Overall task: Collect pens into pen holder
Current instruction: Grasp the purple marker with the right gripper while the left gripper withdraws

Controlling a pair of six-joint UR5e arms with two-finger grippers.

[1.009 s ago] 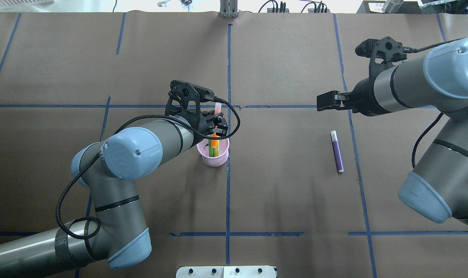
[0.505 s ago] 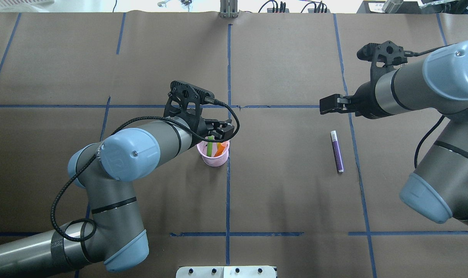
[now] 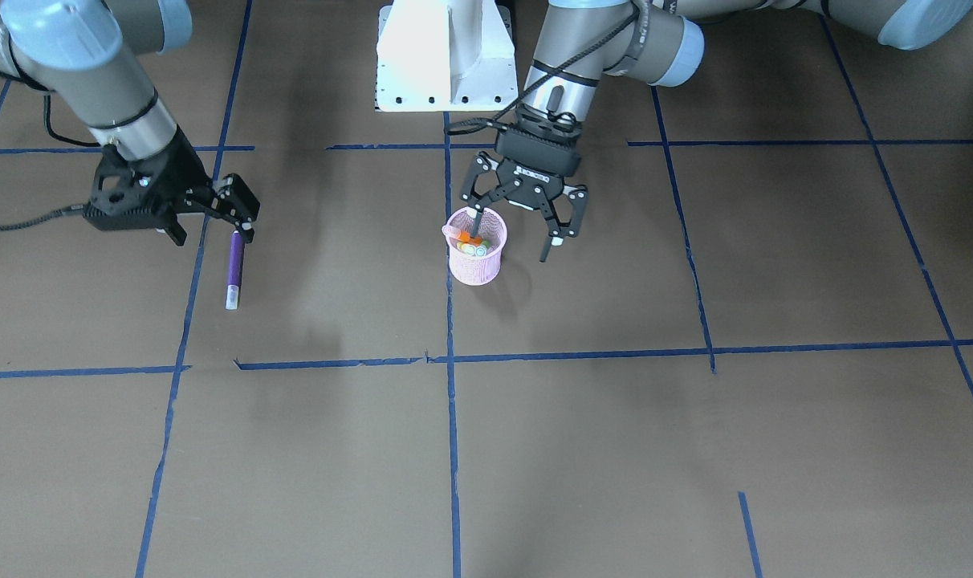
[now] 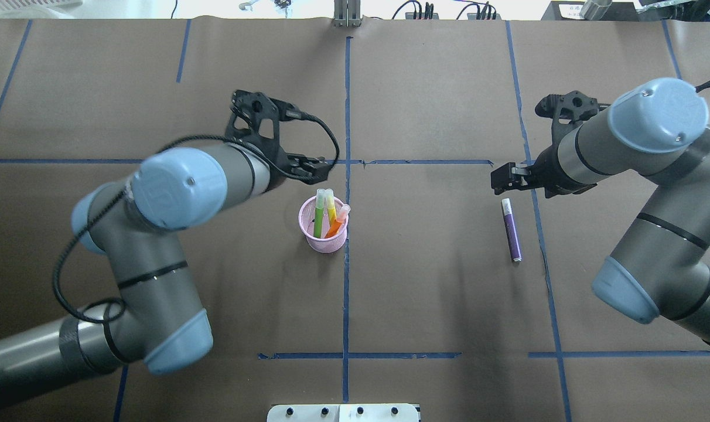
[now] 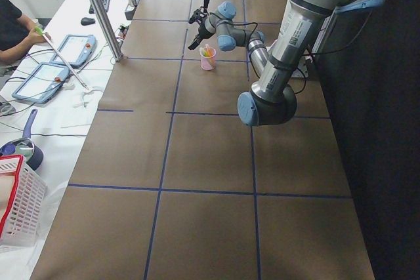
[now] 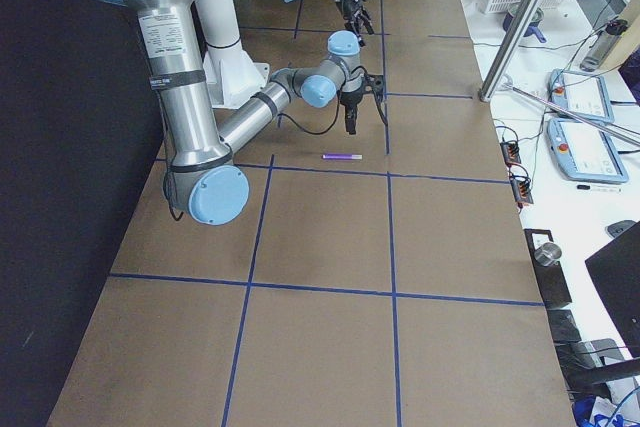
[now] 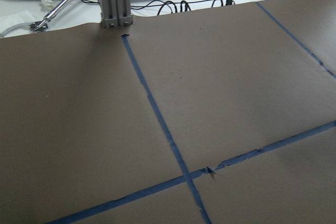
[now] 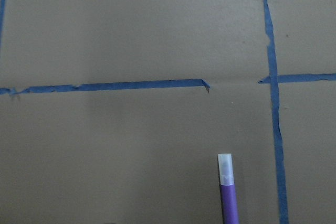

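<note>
The pink mesh pen holder [image 4: 324, 239] [image 3: 476, 263] stands near the table's middle. A green pen [image 4: 318, 218], a yellowish pen [image 4: 330, 206] and an orange pen [image 4: 336, 225] stand in it. My left gripper [image 3: 511, 244] [image 4: 318, 169] is open and empty, raised just beyond the holder's far rim. A purple pen [image 4: 512, 231] [image 3: 234, 269] [image 8: 229, 198] lies flat on the table's right side, pale end away from me. My right gripper [image 3: 211, 231] [image 4: 500, 179] is open and empty, hovering above that pale end.
The white robot base [image 3: 446, 56] stands at the table's near edge. Blue tape lines [image 4: 346, 281] cross the brown table cover. An aluminium post [image 4: 347, 14] and cables sit at the far edge.
My left gripper let the orange pen drop into the holder, then drew up and away past the rim. My right gripper moved down toward the purple pen's pale end.
</note>
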